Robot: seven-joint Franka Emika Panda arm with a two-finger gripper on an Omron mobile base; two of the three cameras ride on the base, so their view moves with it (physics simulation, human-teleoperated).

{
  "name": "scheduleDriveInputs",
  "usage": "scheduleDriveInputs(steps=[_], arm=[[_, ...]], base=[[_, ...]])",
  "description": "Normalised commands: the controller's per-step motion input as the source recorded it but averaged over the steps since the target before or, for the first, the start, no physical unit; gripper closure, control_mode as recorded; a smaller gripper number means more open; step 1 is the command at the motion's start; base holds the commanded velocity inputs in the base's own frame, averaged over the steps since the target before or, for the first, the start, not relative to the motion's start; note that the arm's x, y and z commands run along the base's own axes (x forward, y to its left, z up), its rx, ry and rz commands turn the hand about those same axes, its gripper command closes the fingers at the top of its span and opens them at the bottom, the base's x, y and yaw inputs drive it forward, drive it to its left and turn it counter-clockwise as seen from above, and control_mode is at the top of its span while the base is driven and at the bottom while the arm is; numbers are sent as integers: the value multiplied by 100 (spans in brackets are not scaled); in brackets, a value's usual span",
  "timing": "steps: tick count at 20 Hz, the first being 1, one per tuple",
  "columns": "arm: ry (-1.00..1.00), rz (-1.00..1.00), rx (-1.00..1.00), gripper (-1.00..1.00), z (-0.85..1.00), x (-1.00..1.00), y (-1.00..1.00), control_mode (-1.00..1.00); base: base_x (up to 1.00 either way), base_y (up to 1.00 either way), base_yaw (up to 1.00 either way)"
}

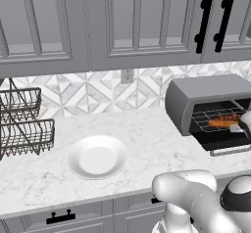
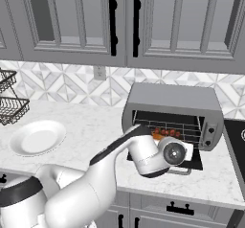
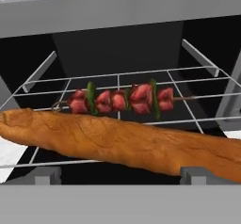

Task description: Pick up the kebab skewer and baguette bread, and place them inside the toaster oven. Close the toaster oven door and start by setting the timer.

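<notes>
While your gripper (image 3: 120, 175) stands released, baguette (image 3: 122, 140) and skewer (image 3: 120, 99) on oven (image 2: 172, 97) rack (image 3: 188, 79), door (image 1: 230, 150) down.

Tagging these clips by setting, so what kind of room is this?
A simulated home kitchen, it seems: grey wall cabinets over a marble counter with a patterned tile backsplash, a toaster oven holding food, and a white plate.

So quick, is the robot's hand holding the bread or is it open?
Gripper: open, holding nothing; the baguette bread lies on the toaster oven rack by the kebab skewer.
</notes>
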Motion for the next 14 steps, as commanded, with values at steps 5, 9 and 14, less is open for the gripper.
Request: scheduleDriveInputs(steps=[5,9,14], arm=[[0,0,0,-100,0,15,0,-100],[0,0,0,-100,0,13,0,-100],[0,0,0,-100,0,-10,0,-100]], base=[[0,0,0],[0,0,0],[0,0,0]])
